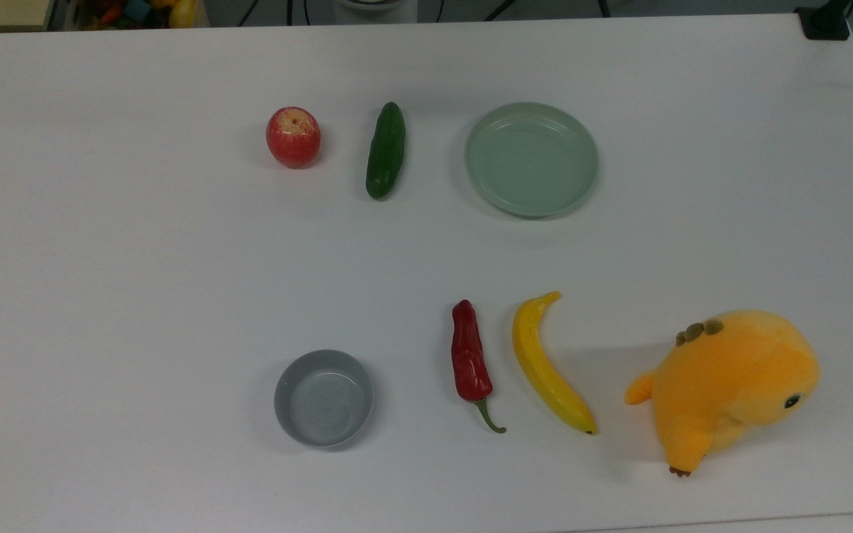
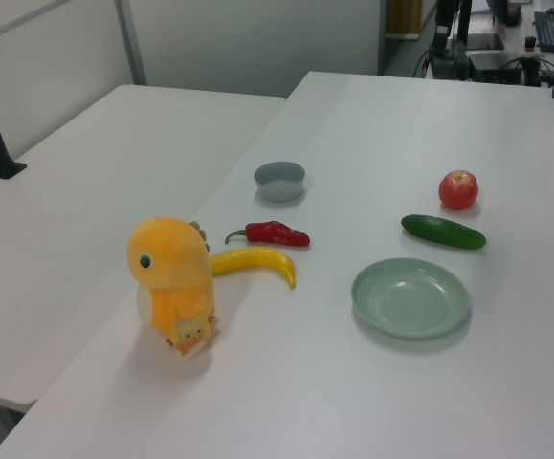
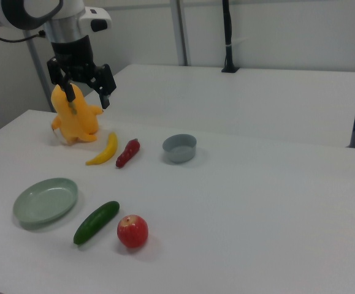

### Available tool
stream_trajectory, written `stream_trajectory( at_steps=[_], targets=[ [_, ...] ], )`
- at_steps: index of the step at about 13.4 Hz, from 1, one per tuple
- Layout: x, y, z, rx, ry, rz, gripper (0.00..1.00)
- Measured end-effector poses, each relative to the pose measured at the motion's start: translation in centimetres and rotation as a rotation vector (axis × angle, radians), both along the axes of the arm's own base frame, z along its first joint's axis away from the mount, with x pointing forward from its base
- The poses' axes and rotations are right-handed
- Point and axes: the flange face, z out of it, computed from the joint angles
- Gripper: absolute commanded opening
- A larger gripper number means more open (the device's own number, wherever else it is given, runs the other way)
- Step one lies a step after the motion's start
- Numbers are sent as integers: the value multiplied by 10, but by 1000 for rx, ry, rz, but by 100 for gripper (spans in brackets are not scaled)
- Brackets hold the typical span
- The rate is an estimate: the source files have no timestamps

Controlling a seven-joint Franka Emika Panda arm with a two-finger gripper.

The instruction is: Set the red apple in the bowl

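Bright even overhead light, soft short shadows, mild glare

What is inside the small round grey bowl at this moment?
Nothing: the small round grey bowl shows a bare bottom. The round red apple lies apart on the white table. What lies under the bowl is covered.

The top view looks straight down on the desk from high above. The left view looks slantwise across it from the toy's end; the right view faces it from the opposite end, claw far left. All share the whole desktop.
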Motion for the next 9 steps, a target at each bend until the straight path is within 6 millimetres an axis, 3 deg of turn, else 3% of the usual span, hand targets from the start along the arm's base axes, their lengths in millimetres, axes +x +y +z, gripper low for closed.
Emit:
stream_trajectory(
  at_steps=[7, 9],
  targets=[
    [0, -2, -1, 0, 2, -4, 100],
    [1, -3, -11, 0, 23, -7, 100]
  ],
)
